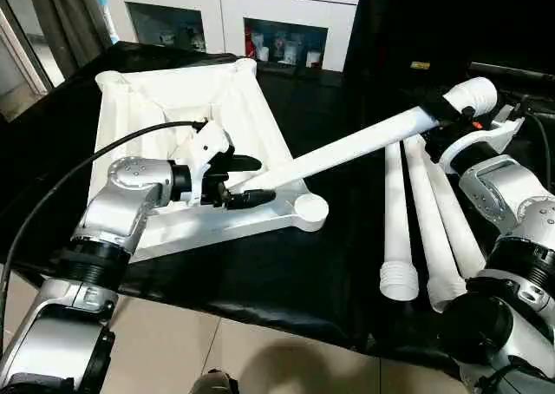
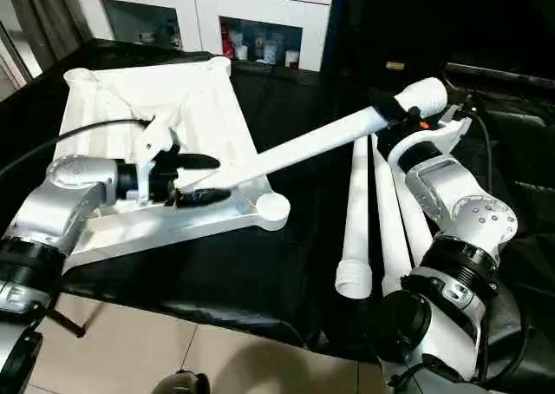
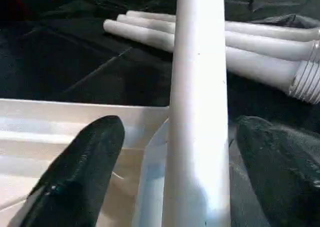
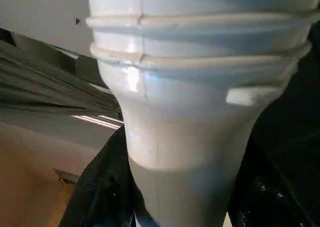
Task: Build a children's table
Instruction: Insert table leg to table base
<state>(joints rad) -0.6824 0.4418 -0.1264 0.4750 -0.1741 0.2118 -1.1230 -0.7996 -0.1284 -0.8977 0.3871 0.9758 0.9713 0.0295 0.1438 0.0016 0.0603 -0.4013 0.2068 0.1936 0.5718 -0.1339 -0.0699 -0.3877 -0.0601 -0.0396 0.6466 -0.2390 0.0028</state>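
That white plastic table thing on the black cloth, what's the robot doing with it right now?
The robot is putting a children's table together. The tabletop lies underside up on the black-draped work table. The right gripper grips one leg near its ribbed end. The leg's narrow end reaches across to the left gripper, whose fingers stand open on either side of it. Three more legs lie side by side on the cloth, not yet fitted.
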